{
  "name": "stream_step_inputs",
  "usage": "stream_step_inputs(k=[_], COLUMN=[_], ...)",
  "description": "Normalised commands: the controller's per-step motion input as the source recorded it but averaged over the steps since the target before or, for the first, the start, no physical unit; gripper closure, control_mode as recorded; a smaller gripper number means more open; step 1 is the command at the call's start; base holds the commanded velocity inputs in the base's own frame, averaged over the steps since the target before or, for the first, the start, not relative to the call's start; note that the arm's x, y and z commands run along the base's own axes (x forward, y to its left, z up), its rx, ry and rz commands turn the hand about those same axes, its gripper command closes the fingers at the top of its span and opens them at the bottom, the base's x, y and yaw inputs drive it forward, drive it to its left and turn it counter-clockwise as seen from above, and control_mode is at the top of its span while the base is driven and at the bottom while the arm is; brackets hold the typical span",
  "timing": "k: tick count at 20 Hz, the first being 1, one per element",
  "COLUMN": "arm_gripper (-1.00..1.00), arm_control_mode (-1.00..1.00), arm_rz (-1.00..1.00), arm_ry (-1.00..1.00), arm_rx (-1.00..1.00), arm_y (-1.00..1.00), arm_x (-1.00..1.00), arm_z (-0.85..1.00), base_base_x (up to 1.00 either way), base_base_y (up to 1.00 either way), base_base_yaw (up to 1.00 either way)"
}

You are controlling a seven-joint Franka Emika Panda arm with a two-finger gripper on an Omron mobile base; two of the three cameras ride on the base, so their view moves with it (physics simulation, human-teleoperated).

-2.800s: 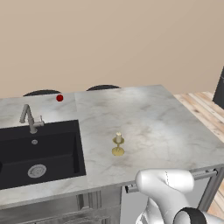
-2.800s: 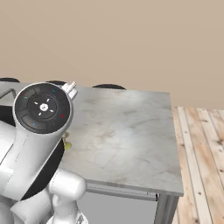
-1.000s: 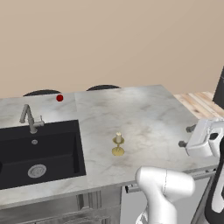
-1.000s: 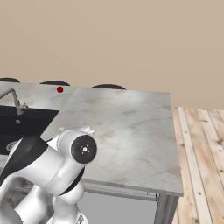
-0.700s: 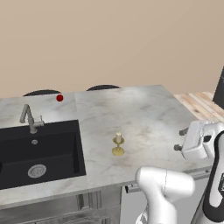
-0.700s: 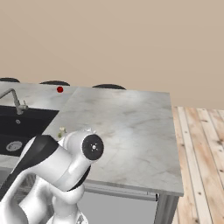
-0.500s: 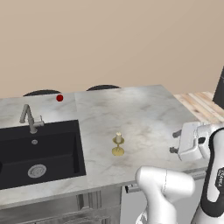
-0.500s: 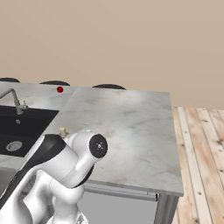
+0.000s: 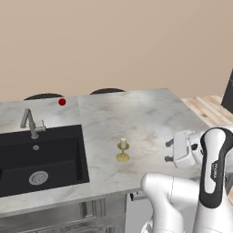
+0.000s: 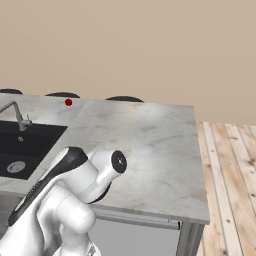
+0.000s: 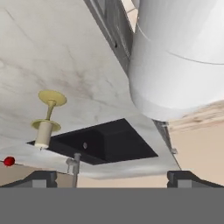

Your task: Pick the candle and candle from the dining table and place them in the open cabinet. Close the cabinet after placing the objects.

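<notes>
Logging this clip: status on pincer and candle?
Pincer open, empty, right of candle. Candle upright on table. Path between clear.

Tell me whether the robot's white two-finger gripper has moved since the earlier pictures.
Yes. In the left base view, the gripper has moved left toward the thin cream candle on its gold stemmed holder, which stayed put.

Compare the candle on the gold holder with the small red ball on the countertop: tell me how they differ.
The candle is a cream stick on a slim gold stemmed holder; the red ball is a plain round sphere. The candle stands taller and upright; the ball sits low. The candle stands right of the sink, towards the counter's near side; the ball lies beyond the faucet, near the far edge. Both rest on the marbled countertop, untouched.
</notes>
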Motion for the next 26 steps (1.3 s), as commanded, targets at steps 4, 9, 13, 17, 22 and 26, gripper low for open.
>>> stream_step_inputs(k=[4,9,13,17,22,26], arm_gripper=[-1.0,-1.0,-1.0,-1.0,-1.0,-1.0], arm_control_mode=[-1.0,-1.0,-1.0,-1.0,-1.0,-1.0], arm_rz=[0.02,0.0,0.0,0.0,0.0,0.0], arm_ry=[0.09,0.04,0.0,0.0,0.0,0.0], arm_rx=[0.0,0.0,0.0,0.0,0.0,0.0], arm_y=[0.15,0.15,0.06,0.03,0.01,0.0], arm_x=[0.41,0.47,0.47,0.35,0.21,0.21], arm_z=[-0.25,-0.13,-0.09,-0.13,-0.22,-0.21], base_base_x=[0.0,0.0,0.0,0.0,0.0,0.0], base_base_y=[0.0,0.0,0.0,0.0,0.0,0.0], base_base_yaw=[0.0,0.0,0.0,0.0,0.0,0.0])
